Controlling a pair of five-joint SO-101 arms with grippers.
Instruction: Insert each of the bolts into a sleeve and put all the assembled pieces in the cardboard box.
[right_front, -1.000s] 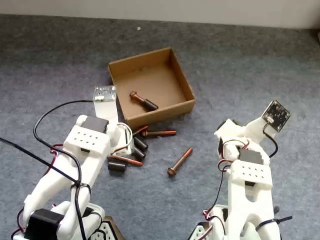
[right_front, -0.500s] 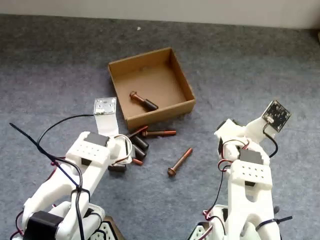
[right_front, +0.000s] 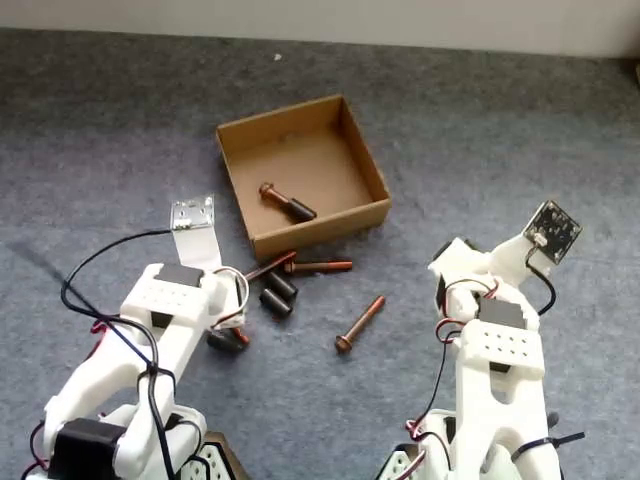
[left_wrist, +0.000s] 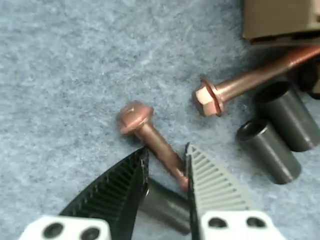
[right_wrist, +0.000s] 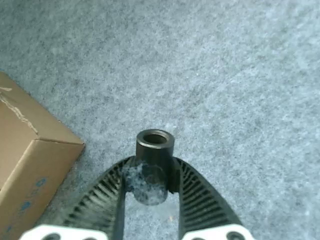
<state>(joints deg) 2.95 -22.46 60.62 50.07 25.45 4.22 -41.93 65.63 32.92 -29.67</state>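
Soft, even daylight; faint, diffuse shadows

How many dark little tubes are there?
5 sleeves: one on a bolt in the cardboard box, two loose on the carpet before it, one beneath the left fingers, one in the right fingers. Others may be hidden.

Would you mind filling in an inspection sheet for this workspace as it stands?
Surface: grey carpet.
Job's things: cardboard box holds one bolt-in-sleeve piece; two loose bolts and two spare sleeves beside its front wall; third bolt nearer the arms.
Clutter: pale speck beyond the box.
Grippers: left gripper closing on a fourth bolt, a dark sleeve beneath it; right gripper shut on a held sleeve.
Cables: black cable loops off the left arm.
Surroundings: pale wall beyond the carpet.
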